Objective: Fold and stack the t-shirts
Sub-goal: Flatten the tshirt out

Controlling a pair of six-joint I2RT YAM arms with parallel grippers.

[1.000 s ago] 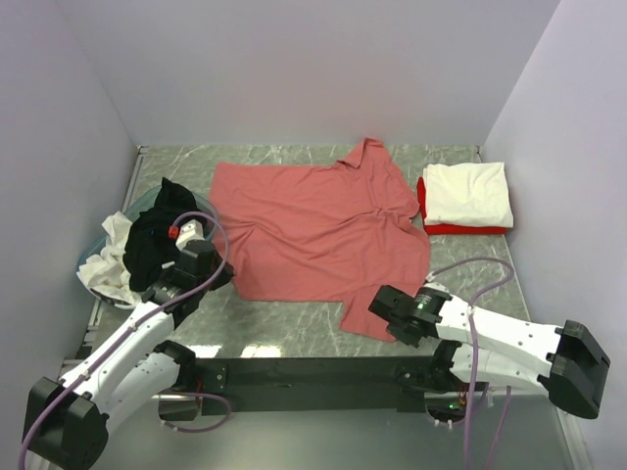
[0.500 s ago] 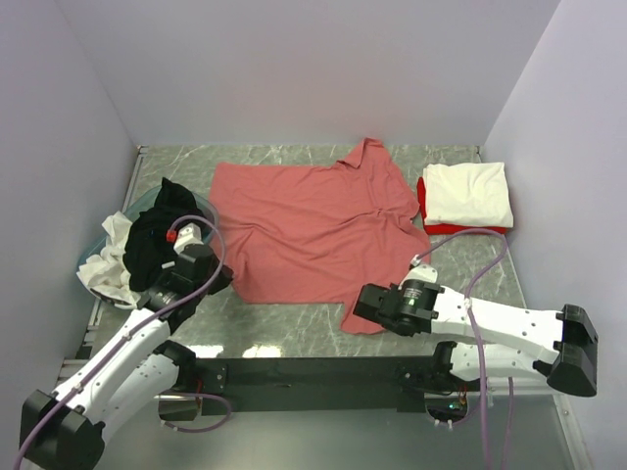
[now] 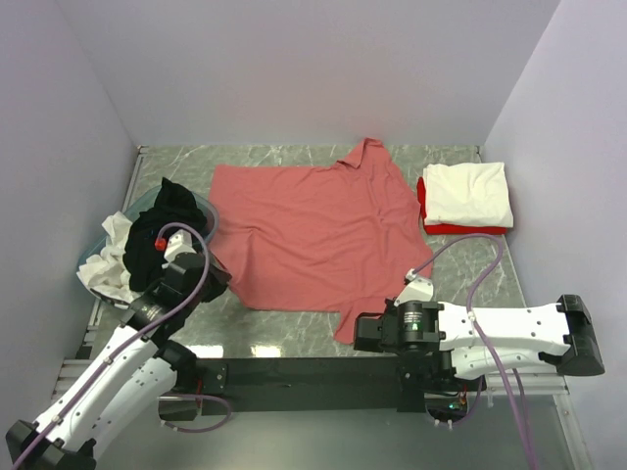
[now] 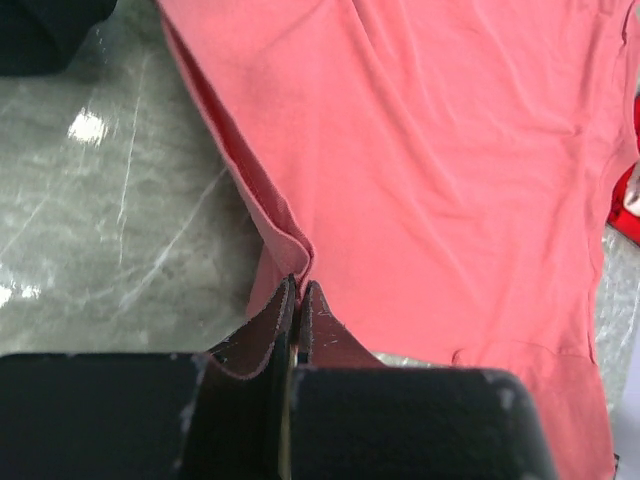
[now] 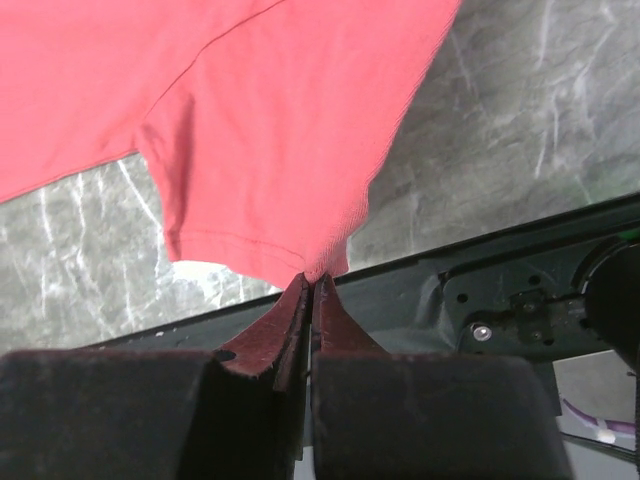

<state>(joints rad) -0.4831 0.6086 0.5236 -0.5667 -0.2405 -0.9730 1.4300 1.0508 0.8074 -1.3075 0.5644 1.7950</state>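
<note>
Here we are in a small booth: pale lilac walls [image 3: 294, 69] on three sides, and a grey-green marbled table [image 3: 470, 269] filling the floor of it, glare glinting off the stone. A black rail [image 3: 294, 372] runs along the near edge.

Biggest thing out there is the pink shirt [image 3: 313, 230], spread flat across the middle of the table, collar towards the right, a few soft creases through the body. Over at the left edge, a black shirt [image 3: 162, 220] sits heaped on a crumpled white shirt [image 3: 108, 262]. On the right, near the side wall, a cream-white shirt [image 3: 468, 193] lies neatly folded on top of a red shirt [image 3: 465, 229], of which only a thin border shows.

Now the arms. The left gripper [image 4: 298, 290] is clenched on the pink shirt's left edge, the hem doubled over in a fold right at the fingertips. The right gripper [image 5: 310, 285] is pinched tight on the near right corner of the same shirt, just at the table's front edge, the cloth fanning away from the tips.
</note>
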